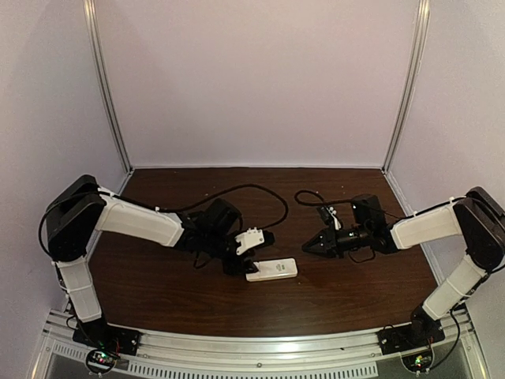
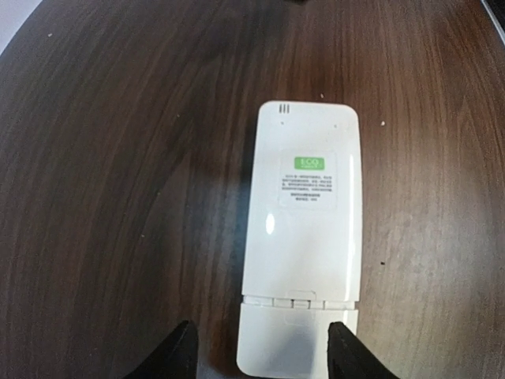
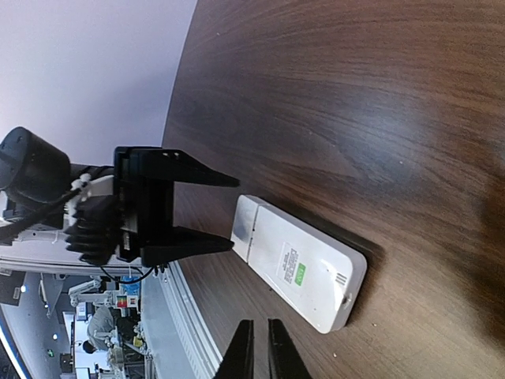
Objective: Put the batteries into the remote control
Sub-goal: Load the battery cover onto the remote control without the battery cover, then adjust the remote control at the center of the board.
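**A:** Where does the left gripper (image 2: 260, 328) stand?

**B:** Its jaws are open wider than the remote control (image 2: 304, 229), which lies back-up on the counter (image 2: 118, 158) between the arms. They straddle its near end and hold nothing. One finger stands apart, the other sits at the edge of the battery cover (image 2: 288, 343).

**A:** And the step?

**B:** The cover, I judge. It sits stepped out along a seam. Push straight along the handset's length, low and square, or the remote will skate or twist. No batteries show, so I cannot tell whether they are inside.

**A:** Any writing?

**B:** The green label (image 2: 308, 164) reads "ECO". The print beneath is too small to read.

**A:** The right gripper (image 3: 260, 335)?

**B:** It is apart from the remote, with its jaws all but closed and nothing in them.
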`<state>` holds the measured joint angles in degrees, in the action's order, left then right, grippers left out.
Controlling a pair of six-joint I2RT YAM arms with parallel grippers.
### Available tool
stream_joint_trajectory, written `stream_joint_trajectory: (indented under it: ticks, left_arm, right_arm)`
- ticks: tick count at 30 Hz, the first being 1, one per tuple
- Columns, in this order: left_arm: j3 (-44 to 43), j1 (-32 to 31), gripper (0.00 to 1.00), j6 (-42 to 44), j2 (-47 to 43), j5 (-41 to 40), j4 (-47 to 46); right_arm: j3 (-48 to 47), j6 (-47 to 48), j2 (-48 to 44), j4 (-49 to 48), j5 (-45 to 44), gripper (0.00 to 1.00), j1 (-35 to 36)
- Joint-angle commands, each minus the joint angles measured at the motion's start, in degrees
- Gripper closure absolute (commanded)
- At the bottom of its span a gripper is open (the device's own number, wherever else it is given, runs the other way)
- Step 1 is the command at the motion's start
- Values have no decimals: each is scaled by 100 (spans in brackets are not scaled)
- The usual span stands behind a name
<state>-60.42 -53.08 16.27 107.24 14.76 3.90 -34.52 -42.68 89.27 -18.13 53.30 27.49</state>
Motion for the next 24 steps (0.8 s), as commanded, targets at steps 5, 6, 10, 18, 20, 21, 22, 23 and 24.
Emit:
stream_joint_trajectory:
  ticks: [5, 6, 10, 18, 20, 21, 22, 23, 24]
  left_arm:
    - [99, -25, 39, -982, -1187, -561, -113]
    - [207, -20, 40, -1226, -1263, -562, -201]
    - [541, -10, 47, -2636, -1304, -769, -302]
    - [1440, -17, 50, -4181, -1468, -509, -981]
    - [1541, -17, 51, -4366, -1442, -507, -1059]
    - [1578, -18, 52, -4415, -1419, -536, -1077]
    - [1594, -17, 53, -4466, -1378, -544, -1095]
    - [1611, -10, 54, -4525, -1323, -511, -1148]
    - [1631, -16, 55, -4572, -1269, -466, -1223]
  right_arm:
    - [-109, 567, 89, 626, -510, 82, -26]
    - [-103, 549, 146, 583, -498, 81, -15]
    - [-157, 547, 302, 500, -489, 76, 79]
    - [-160, 550, 580, 396, -495, 74, 223]
    - [-182, 552, 669, 359, -516, 74, 253]
    - [-186, 551, 701, 324, -526, 74, 266]
    - [-193, 542, 738, 299, -530, 74, 280]
    - [-203, 533, 786, 269, -531, 74, 290]
    - [-210, 526, 812, 253, -531, 74, 309]
